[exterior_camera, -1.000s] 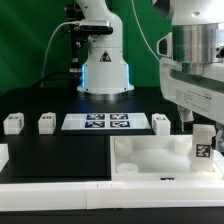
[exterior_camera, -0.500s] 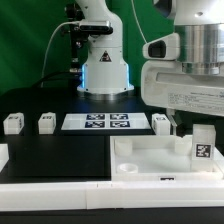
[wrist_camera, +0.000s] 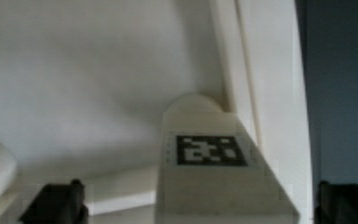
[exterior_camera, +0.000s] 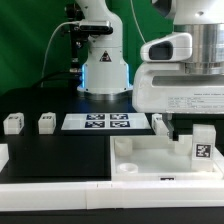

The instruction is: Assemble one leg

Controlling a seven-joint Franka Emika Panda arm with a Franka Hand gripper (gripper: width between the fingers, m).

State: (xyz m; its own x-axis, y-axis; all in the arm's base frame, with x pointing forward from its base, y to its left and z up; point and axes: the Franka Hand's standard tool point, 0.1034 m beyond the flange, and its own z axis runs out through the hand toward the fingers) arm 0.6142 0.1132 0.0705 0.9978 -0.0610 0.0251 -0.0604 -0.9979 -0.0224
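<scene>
The leg [exterior_camera: 203,146], a small white block with a black-and-white tag, stands upright at the corner of the large white tray [exterior_camera: 150,160] on the exterior view's right. My gripper [exterior_camera: 186,127] hangs just above and a little left of it. In the wrist view the leg [wrist_camera: 208,150] sits between my two dark fingertips [wrist_camera: 55,203], with a gap on each side. The gripper [wrist_camera: 202,205] is open and holds nothing. The tray's inner floor [wrist_camera: 87,80] fills the upper left of that view.
Two loose legs [exterior_camera: 13,123] [exterior_camera: 46,123] stand at the exterior view's left and another [exterior_camera: 162,123] behind the tray. The marker board [exterior_camera: 97,122] lies between them. The arm's base [exterior_camera: 104,70] stands at the back.
The gripper and wrist have turned in place over the tray. The leg in the tray has not moved.
</scene>
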